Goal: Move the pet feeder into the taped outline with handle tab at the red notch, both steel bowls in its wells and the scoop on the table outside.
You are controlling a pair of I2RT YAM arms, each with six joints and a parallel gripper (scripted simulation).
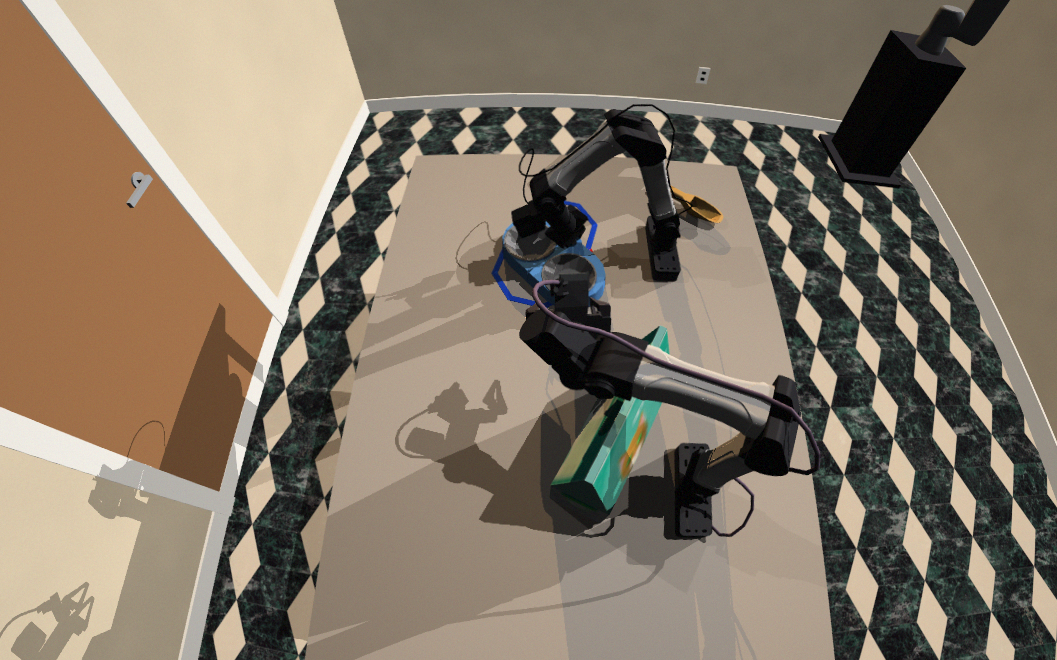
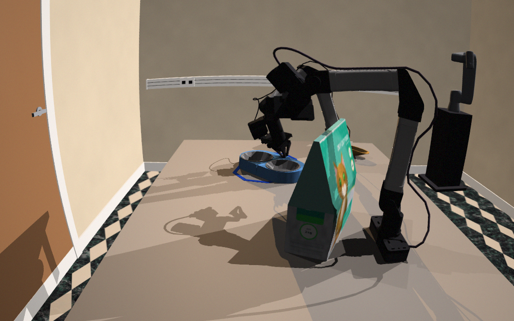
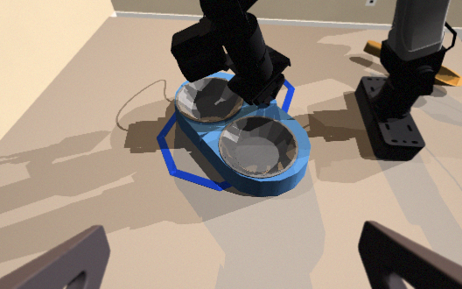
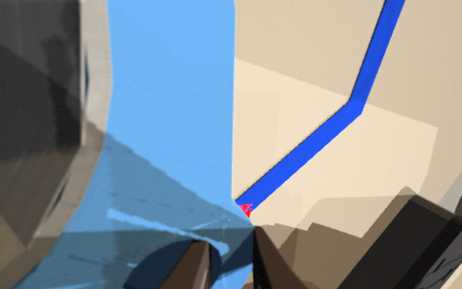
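The blue pet feeder (image 1: pixel 598 284) (image 2: pixel 264 171) (image 3: pixel 263 187) (image 4: pixel 171 88) lies askew over the blue taped outline (image 1: pixel 509 296) (image 2: pixel 244 179) (image 3: pixel 197 180) (image 4: pixel 355 106), its near right end beyond the tape. Two steel bowls (image 1: pixel 528 241) (image 3: pixel 259 146) sit in its wells and look level. My right gripper (image 2: pixel 285 154) (image 4: pixel 231 239) is shut on the feeder's handle tab, close beside the red notch (image 4: pixel 246 210). My left gripper (image 3: pixel 234 236) is open and empty, above the table on the near side of the feeder. The orange scoop (image 1: pixel 700 204) (image 2: pixel 360 151) (image 3: pixel 451 76) lies outside the outline, behind the right arm's base.
A green cat food bag (image 1: pixel 639 434) (image 2: pixel 344 183) stands between the feeder and the left arm's base (image 1: pixel 692 508) (image 2: pixel 394 251), under the left arm. The right arm's base (image 1: pixel 665 262) (image 3: pixel 396 136) stands beside the outline, between it and the scoop.
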